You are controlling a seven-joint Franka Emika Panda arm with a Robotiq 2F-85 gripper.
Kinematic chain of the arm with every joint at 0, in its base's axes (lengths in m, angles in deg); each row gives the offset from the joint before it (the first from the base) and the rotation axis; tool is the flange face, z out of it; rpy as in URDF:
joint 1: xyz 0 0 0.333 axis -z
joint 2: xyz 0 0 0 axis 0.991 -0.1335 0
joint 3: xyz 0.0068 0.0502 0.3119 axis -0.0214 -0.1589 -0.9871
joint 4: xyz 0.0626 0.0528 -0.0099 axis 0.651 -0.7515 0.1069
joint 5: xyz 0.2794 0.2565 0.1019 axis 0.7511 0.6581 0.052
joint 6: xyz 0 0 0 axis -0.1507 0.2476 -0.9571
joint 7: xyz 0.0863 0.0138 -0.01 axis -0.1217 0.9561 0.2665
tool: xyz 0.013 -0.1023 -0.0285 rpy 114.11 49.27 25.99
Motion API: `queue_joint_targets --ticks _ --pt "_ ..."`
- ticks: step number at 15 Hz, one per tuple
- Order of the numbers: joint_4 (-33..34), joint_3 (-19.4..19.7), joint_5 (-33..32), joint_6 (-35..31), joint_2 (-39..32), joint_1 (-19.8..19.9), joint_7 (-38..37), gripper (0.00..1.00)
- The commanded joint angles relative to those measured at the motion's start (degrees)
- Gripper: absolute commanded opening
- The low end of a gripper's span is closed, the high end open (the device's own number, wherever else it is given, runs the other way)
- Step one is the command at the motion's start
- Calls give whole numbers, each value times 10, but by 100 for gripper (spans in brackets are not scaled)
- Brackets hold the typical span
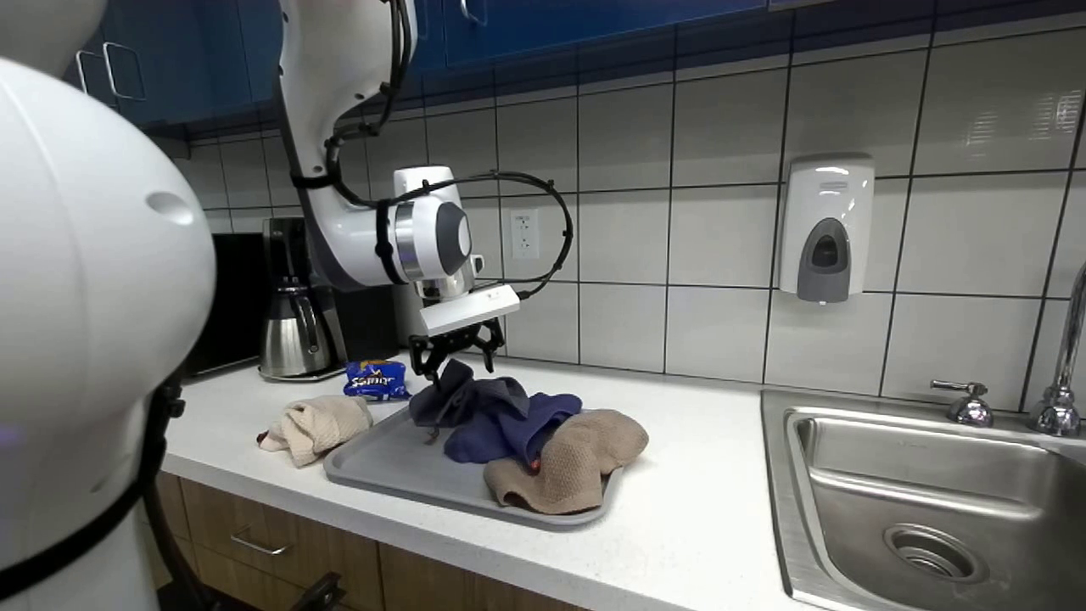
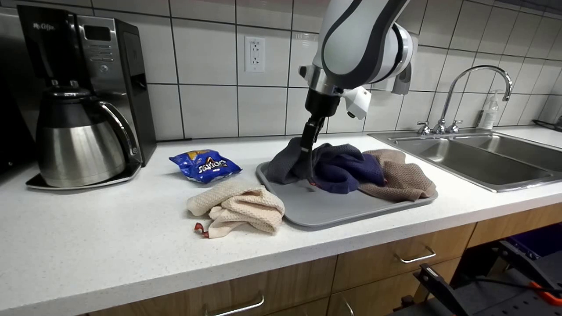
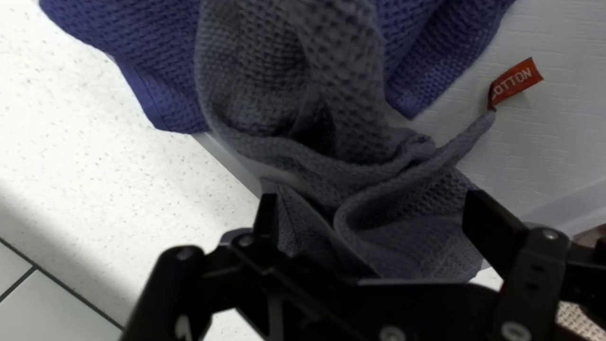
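Note:
My gripper (image 1: 461, 373) points down over the dark grey cloth (image 1: 484, 399), its jaws wide apart. In the wrist view the gripper (image 3: 371, 201) has a finger at either side of folds of the dark grey cloth (image 3: 350, 104), gripping none of it; whether the fingertips touch it I cannot tell. A red label (image 3: 516, 81) sticks out from this cloth. Beside it lie a blue cloth (image 2: 349, 171) and a brown cloth (image 2: 404, 180), all crumpled on a grey tray (image 2: 320, 210). A beige cloth (image 2: 246, 206) rests on the counter next to the tray.
A blue snack packet (image 2: 205, 166) lies behind the beige cloth. The coffee maker (image 2: 125, 66) with its steel carafe (image 2: 81, 149) stands further along. A steel sink (image 1: 789, 509) is set in the counter on the brown cloth's side. Tiled wall (image 1: 628, 322) runs behind.

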Motion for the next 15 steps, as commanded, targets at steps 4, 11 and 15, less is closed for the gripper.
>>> queue_joint_targets --ticks 4,11,15 --pt "-25 -16 -21 7 46 -4 6 100" --pt "-36 -36 -20 3 67 -17 18 100" --pt "-31 -43 -27 7 68 -31 17 100"
